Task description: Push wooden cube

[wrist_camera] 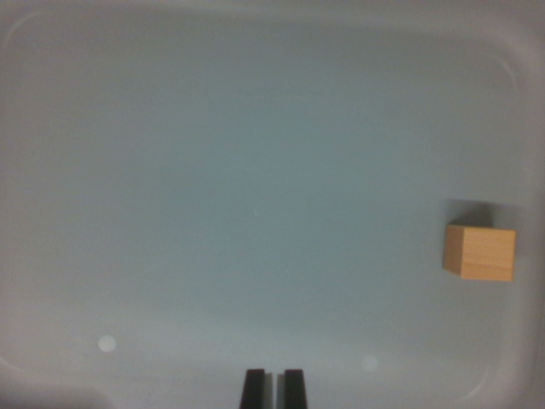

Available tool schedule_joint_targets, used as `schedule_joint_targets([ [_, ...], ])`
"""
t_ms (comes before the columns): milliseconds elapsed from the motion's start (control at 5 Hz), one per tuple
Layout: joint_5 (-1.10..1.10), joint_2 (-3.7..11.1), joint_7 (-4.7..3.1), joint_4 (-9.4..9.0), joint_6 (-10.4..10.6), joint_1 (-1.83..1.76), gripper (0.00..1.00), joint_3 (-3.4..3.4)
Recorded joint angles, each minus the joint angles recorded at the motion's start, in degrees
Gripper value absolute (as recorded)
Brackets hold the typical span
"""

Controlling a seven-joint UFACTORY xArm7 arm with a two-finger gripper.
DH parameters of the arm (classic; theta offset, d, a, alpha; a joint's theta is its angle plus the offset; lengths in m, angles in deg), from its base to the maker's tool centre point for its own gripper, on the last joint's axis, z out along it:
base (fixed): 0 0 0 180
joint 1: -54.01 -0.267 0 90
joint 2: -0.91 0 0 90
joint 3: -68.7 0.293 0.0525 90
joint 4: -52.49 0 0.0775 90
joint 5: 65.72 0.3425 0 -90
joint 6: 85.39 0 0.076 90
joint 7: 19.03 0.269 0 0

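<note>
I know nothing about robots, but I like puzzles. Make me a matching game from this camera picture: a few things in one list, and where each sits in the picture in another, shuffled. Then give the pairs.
Things:
1. cube
2. pincer
3. tray
4. pale round spot

Places in the wrist view:
A. bottom edge, near the middle
B. lower left, on the floor of the tray
C. far right, about halfway down
D. fills almost the whole picture, its rounded rim showing at the corners

Pairs: 1-C, 2-A, 3-D, 4-B
</note>
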Motion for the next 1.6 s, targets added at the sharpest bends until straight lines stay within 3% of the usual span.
schedule_joint_targets([
  [1000,0.0,0.03,-0.05,-0.12,0.14,0.03,0.0,-0.03],
  [1600,0.02,0.29,-0.51,-1.17,1.44,0.34,0.0,-0.31],
])
